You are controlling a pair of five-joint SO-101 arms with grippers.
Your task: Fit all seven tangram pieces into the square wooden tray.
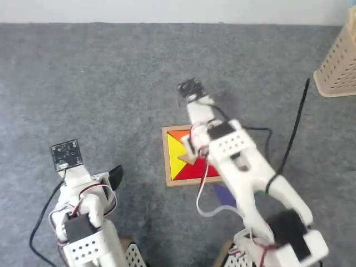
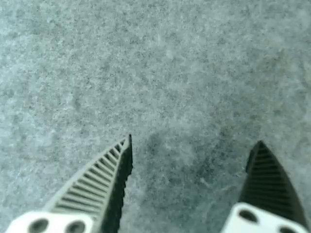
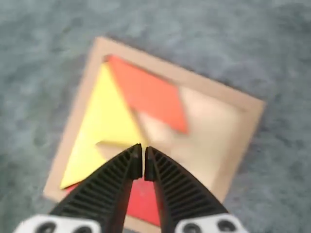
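Observation:
The square wooden tray lies on grey carpet, seen in the high view as tray at the centre. In it are a yellow triangle, an orange parallelogram and a red piece; the rest of its floor is bare wood. My right gripper hangs shut above the tray, its tips over the yellow triangle's edge, with a small wood-coloured piece held between them. A blue piece lies on the carpet beside the tray, partly under the right arm. My left gripper is open over bare carpet at the near left.
A beige slatted basket stands at the far right edge. A black cable runs across the carpet right of the tray. The left arm sits at the near left, well apart from the tray.

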